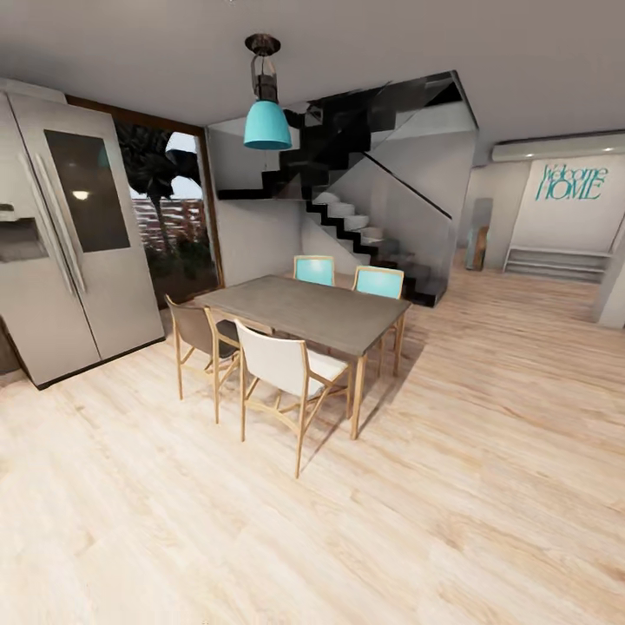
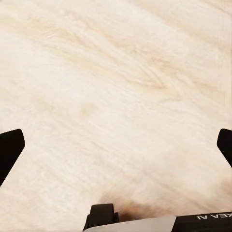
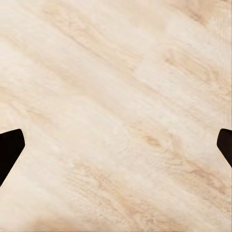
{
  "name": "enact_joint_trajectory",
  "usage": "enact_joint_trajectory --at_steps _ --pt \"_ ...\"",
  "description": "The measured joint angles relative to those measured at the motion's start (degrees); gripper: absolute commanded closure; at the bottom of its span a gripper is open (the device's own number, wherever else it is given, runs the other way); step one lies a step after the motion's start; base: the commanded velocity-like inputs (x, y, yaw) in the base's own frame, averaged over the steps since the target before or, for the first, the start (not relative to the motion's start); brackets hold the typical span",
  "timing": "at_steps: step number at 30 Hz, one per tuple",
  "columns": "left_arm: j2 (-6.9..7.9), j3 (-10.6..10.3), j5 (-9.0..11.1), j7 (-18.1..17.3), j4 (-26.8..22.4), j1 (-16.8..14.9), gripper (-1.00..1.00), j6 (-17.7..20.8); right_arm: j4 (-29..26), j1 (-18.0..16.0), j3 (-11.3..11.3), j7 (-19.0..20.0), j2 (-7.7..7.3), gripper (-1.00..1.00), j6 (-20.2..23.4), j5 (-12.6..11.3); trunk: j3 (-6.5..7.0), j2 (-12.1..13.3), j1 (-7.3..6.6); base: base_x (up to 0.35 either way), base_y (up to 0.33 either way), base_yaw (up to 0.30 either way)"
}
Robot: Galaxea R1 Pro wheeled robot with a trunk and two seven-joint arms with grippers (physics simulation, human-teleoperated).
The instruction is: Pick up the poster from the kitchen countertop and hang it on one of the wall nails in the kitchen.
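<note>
The left gripper (image 2: 116,145) is hanging over bare wooden floor (image 2: 121,72), its two dark fingertips (image 2: 9,150) sitting wide apart at the picture's edges with nothing between them. The right gripper (image 3: 116,147) is doing the same over the same pale planks, fingers spread and empty.

Farther out, the head view is taking in a dining table (image 1: 304,308) with four chairs (image 1: 286,369) in the middle distance, a steel fridge (image 1: 69,234) at the left, a teal lamp (image 1: 266,121) overhead, a dark staircase (image 1: 365,174) beyond, and teal wall lettering (image 1: 571,183) far right. The poster, countertop and nails are not appearing here, so the robot is probably in transit and needs to turn toward the kitchen.

The likely risk is the base clipping a chair or table leg while turning, since the wrist cameras are looking at floor alone. The left wrist view is also catching a dark wheel (image 2: 101,216) of the robot's base.
</note>
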Motion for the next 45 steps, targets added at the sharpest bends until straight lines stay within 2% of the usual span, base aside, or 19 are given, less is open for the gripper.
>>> enact_joint_trajectory --at_steps 45 --pt "0.02 0.83 0.17 0.08 1.62 0.0 -1.0 -0.08 0.21 -0.01 0.0 0.0 0.27 -1.0 0.0 0.08 0.0 0.0 0.0 0.0 0.0 0.293"
